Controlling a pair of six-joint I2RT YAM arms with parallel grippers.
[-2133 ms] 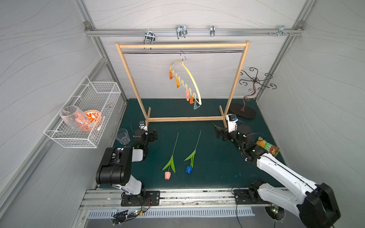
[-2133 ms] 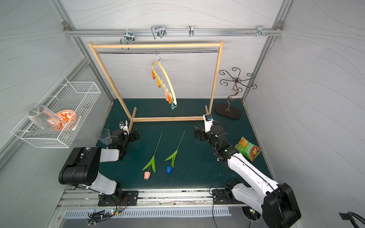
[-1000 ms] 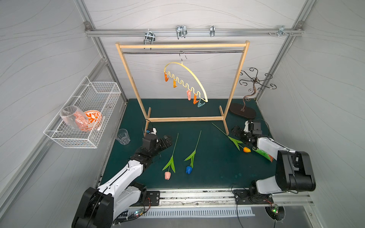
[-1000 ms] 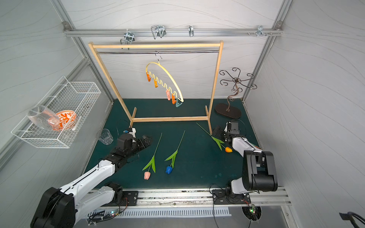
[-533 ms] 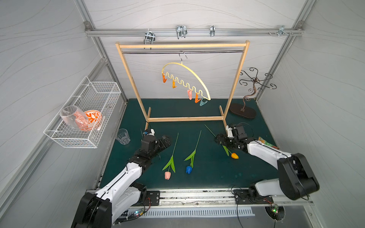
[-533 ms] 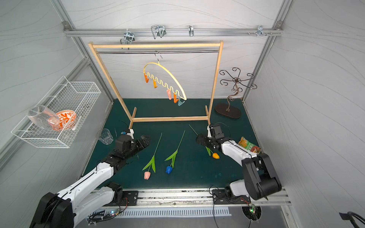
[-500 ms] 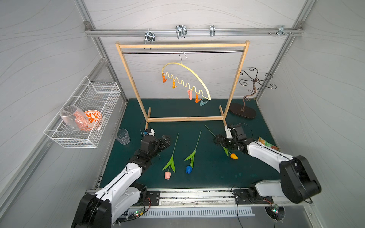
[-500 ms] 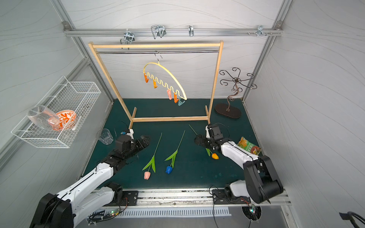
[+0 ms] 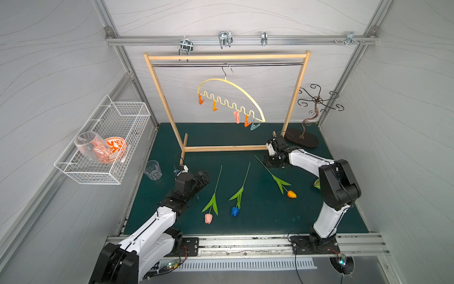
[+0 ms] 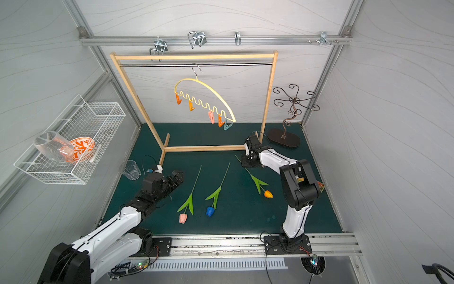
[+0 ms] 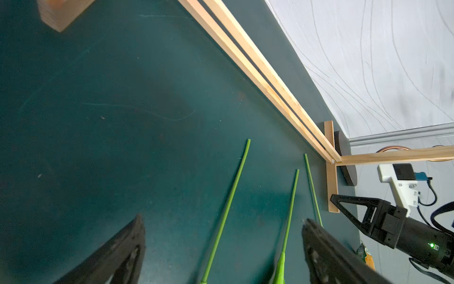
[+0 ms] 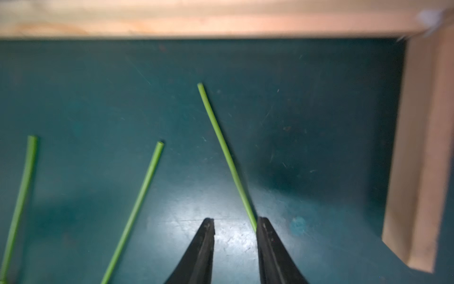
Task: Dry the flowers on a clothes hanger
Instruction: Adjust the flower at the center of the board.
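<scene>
The orange tulip (image 12: 226,157) is being pinched by the right gripper (image 12: 234,221), its jaws almost together. The left gripper (image 11: 222,218) is held with jaws wide apart. Next, the tulip must be lifted to the hanger (image 9: 224,79).

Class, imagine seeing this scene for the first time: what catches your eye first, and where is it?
The pale yellow hanger with bright pegs hangs from the wooden rack's rod at the back. Three tulips, pink, blue and orange, lie on the dark green mat below, the right gripper straddling the orange one's stem.
</scene>
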